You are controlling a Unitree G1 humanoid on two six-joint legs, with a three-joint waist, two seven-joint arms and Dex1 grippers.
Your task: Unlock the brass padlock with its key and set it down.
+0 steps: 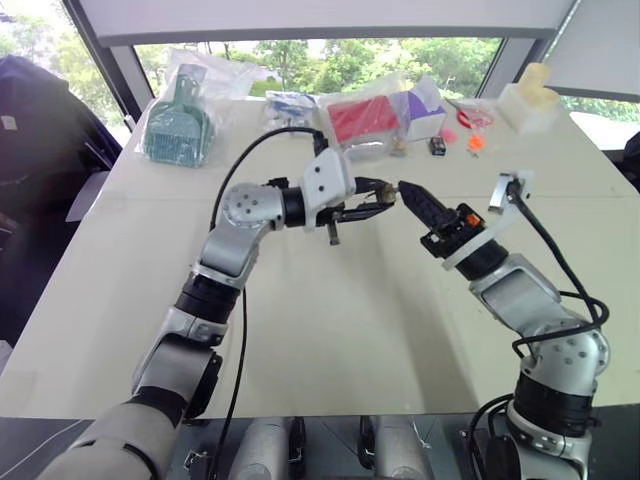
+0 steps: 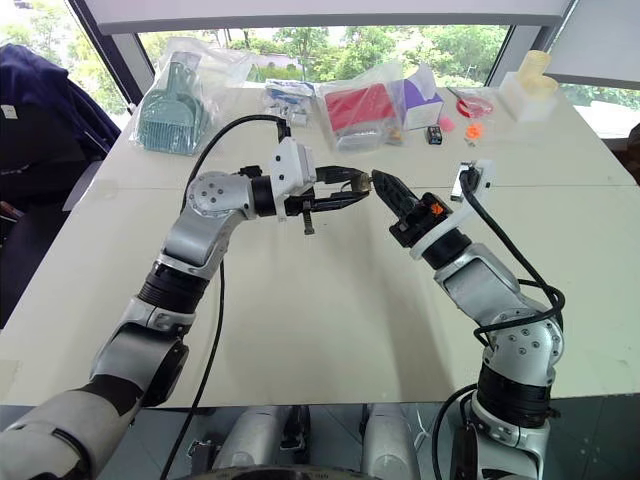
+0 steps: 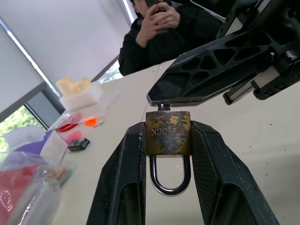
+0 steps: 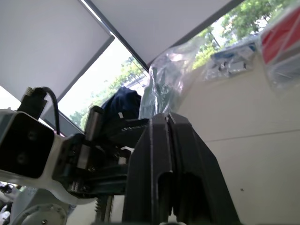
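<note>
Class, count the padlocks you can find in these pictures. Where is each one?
1. The brass padlock is clamped between the left gripper fingers, held above the table, with the right gripper tips at its keyhole end. Others could be hidden inside the bags.

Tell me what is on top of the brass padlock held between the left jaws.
A short silvery stub rises from the small worn brass padlock, probably the key. The black right gripper, closed, covers the rest, so the key's head cannot be seen.

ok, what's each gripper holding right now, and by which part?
The left gripper holds the brass padlock by the sides of its body, shackle toward the wrist. The right gripper is shut at the padlock's keyhole end; whether it grips the key can't be told.
</note>
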